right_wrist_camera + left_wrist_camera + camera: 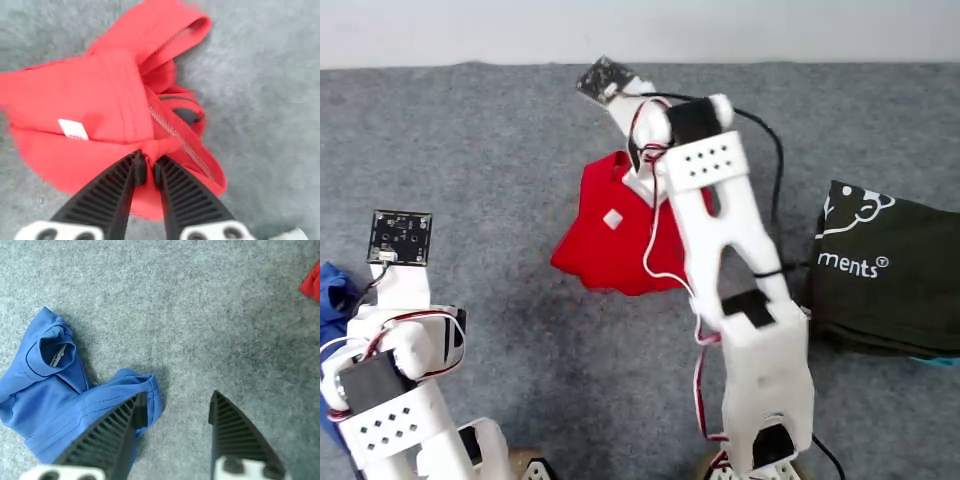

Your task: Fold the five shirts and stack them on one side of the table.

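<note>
A red shirt (pixel 610 240) lies bunched in the middle of the grey table, a small white tag on it. My right gripper (pixel 148 167) is shut on a fold of the red shirt (pixel 90 100), pinching its cloth between the black fingers. The right arm (pixel 720 220) stretches over the shirt's right side. A crumpled blue shirt (pixel 55 385) lies at the table's left edge, also seen as the blue shirt (pixel 332 300) beside the left arm. My left gripper (pixel 175 407) hangs open just above the carpet, one finger over the blue shirt's edge.
A stack of folded shirts (pixel 885 265), a dark green one with white print on top, sits at the right edge. A teal layer (pixel 935 360) peeks out underneath. Grey carpet (pixel 500 130) covers the table.
</note>
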Available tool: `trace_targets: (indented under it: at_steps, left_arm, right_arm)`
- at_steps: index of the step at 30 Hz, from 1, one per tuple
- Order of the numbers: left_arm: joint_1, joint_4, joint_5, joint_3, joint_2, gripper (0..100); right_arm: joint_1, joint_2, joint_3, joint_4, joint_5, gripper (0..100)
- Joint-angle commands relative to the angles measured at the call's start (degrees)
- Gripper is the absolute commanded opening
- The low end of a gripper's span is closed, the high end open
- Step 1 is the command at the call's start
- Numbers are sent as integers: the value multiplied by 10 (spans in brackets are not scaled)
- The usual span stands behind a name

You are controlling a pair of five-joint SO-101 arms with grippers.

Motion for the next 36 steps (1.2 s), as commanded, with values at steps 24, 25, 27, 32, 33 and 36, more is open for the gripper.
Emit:
trace_targets:
  at_steps: [24, 25, 27, 32, 33, 36]
  left_arm:
    - [-2, -4, 2, -67, -8, 210]
    - [-2, -6, 2, -76, -7, 210]
    - [5, -14, 2, -87, -3, 210]
    - [68, -18, 4, -86, -2, 210]
    - [83, -18, 4, -86, -1, 210]
    - [130, -23, 7, -86, 24, 209]
  right_arm:
    - [-68, -330, -84, -170, 25, 11]
    - [-68, -330, -84, -157, 28, 11]
    - [-66, -330, -83, -129, 28, 11]
    - [-44, -315, -48, -44, 27, 11]
    - [-32, -311, -32, -22, 27, 11]
    - [9, -294, 22, 25, 26, 11]
